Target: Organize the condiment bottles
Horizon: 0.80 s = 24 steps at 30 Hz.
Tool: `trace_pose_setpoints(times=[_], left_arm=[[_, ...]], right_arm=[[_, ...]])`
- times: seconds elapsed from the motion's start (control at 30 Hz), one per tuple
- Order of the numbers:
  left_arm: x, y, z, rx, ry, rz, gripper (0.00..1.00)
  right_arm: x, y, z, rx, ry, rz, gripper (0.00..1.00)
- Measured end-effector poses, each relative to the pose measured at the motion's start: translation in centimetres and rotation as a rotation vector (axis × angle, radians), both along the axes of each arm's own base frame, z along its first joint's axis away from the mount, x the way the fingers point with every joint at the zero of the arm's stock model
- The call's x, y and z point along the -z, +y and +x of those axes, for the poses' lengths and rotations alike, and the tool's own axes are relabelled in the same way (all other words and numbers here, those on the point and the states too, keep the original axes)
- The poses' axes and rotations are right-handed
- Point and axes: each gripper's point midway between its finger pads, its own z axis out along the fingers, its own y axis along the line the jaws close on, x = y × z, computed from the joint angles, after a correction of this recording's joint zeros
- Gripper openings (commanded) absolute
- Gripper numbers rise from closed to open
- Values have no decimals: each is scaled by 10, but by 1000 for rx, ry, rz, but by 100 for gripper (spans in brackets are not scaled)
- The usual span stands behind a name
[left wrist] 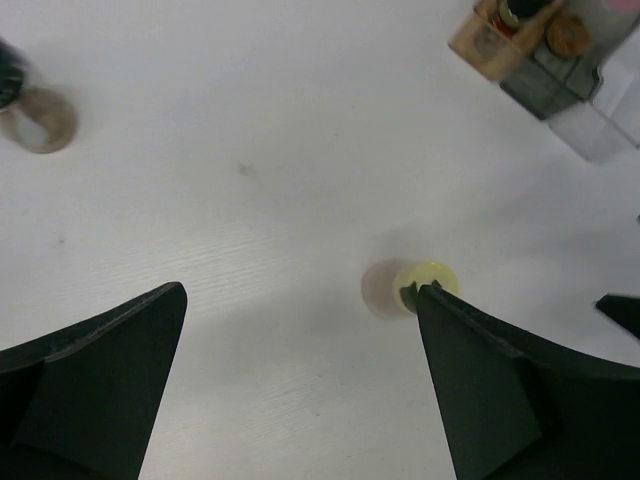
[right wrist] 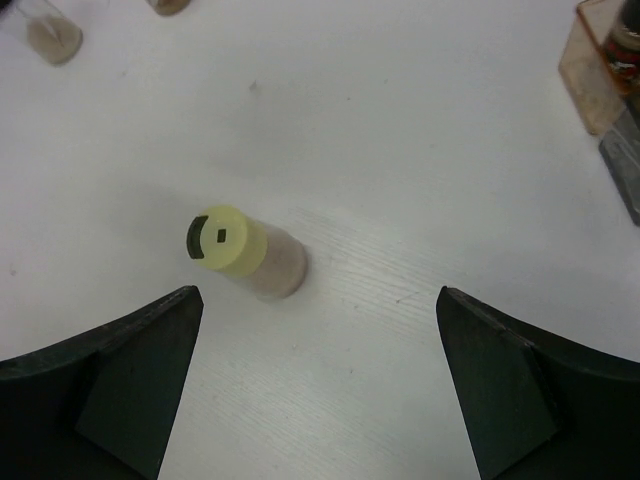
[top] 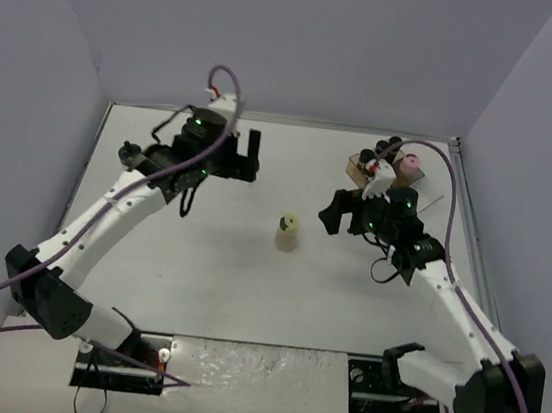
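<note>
Notably, left end effector [left wrist: 300, 300] and right end effector [right wrist: 320, 300] gape wide, empty.

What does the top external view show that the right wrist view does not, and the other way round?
Only the top view: the left gripper, open and away from the jars, and a pink-capped jar at the rack. Only the right wrist view: a pale-filled jar in its upper left corner. Both: the yellow-capped jar standing upright by itself, and the brown end of the rack.
</note>
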Motion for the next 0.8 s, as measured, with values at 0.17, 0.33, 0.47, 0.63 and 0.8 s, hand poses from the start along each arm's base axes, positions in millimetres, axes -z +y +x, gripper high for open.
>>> trace_pose_setpoints(times=[0.17, 0.33, 0.47, 0.63, 0.8], left_arm=[[-32, 100, -14, -215, -103, -35, 97], [10, 143, -51, -283, -48, 26, 97], [50, 170, -72, -339, -1, 89, 97], [62, 186, -85, -378, -13, 128, 97], [62, 188, -81, -387, -21, 135, 97]], right_arm=[[37, 66, -9, -216, 56, -140, 100], [72, 105, -8, -338, 77, -271, 100], [94, 121, -2, -367, 87, -347, 95], [114, 125, 5, -358, 101, -412, 73], [120, 120, 10, -324, 93, -453, 27]])
